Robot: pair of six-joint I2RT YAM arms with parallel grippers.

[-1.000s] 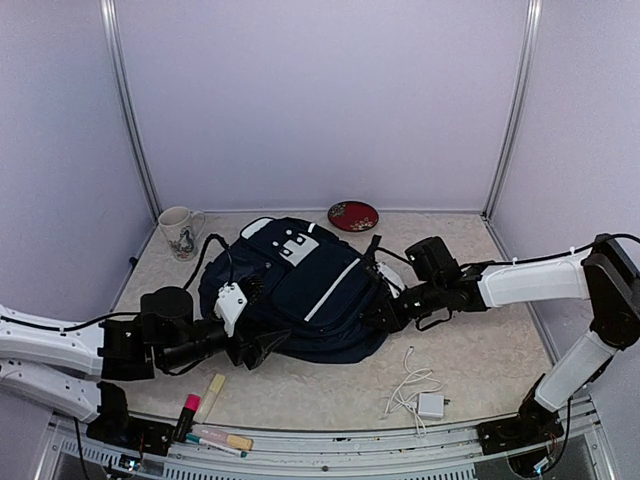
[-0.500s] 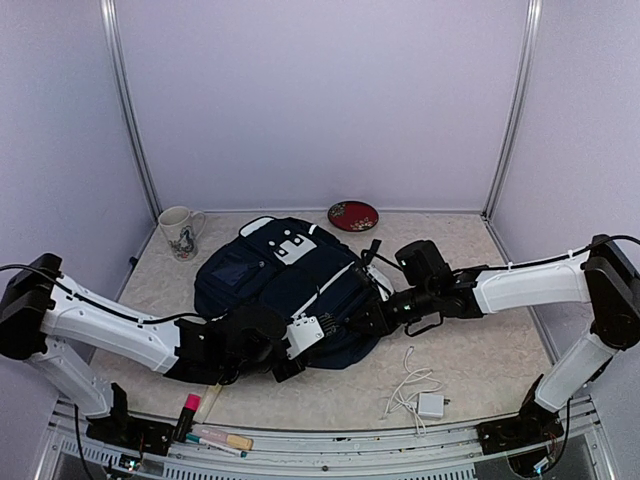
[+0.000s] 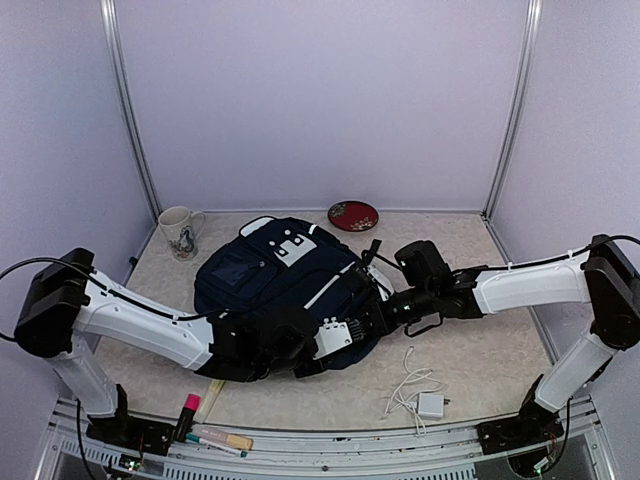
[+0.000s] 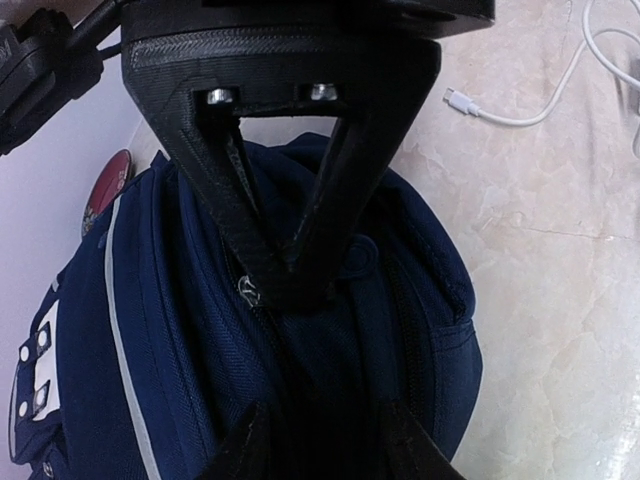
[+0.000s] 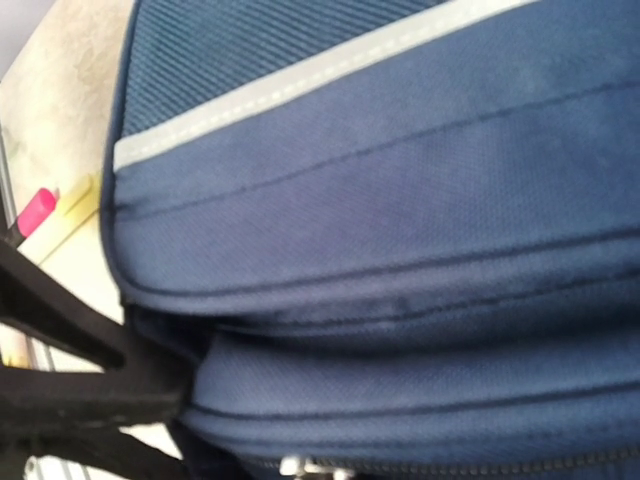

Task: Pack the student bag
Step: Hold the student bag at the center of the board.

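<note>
At the near left edge you have a pink highlighter (image 3: 189,405) and a few pens (image 3: 222,441). To the near right, a white charger (image 3: 431,404) lies with its cable (image 3: 408,378) looped on the table (image 3: 490,350).

Mid-table: the student bag (image 3: 285,285) lies front up. Its long axis runs near-right to far-left, with the white top patch (image 3: 294,246) pointing far and the rounded bottom end toward you.

Your left gripper (image 4: 290,285) is at the bag's near end. Its fingers (image 4: 340,190) narrow to a point, part open at the fabric beside a zip seam.

Your right gripper (image 3: 375,318) sits against the bag's right side. Its wrist view shows mostly navy cloth and the white stripe (image 5: 300,80), so I cannot tell its opening.

Far side: a red dish (image 3: 353,215) just beyond the bag, and a mug (image 3: 180,232) at far left.
</note>
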